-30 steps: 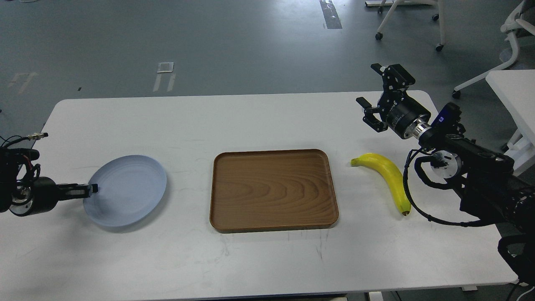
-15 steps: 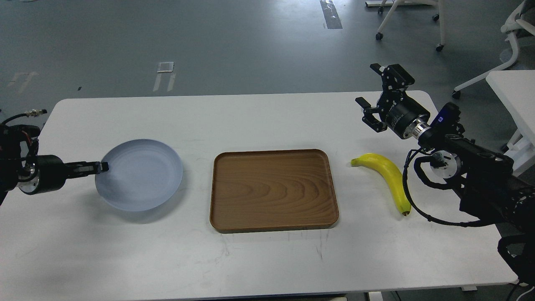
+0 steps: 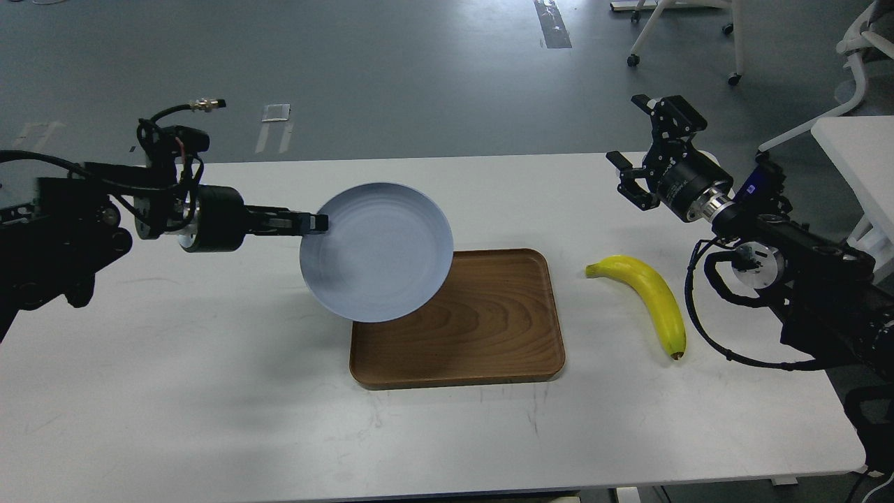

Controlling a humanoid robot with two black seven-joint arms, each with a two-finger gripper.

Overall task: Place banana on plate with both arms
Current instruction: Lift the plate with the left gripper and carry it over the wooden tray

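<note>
Pinching plate (image 3: 377, 251) rim: left gripper (image 3: 318, 223), plate lifted, tilted, overlapping tray (image 3: 489, 328) near corner. Right gripper (image 3: 646, 150) fingers spread wide, holding nothing, raised. Banana (image 3: 646, 293) below those fingers, apart, flat on table (image 3: 209, 391), beside tray.

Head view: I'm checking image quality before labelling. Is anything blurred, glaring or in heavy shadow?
Head view: lighting is soft and even, with only faint shadows under the banana and tray; no strong glare on the table; the left arm looks slightly smeared near the frame edge, while the plate and right pincer are sharp.
</note>
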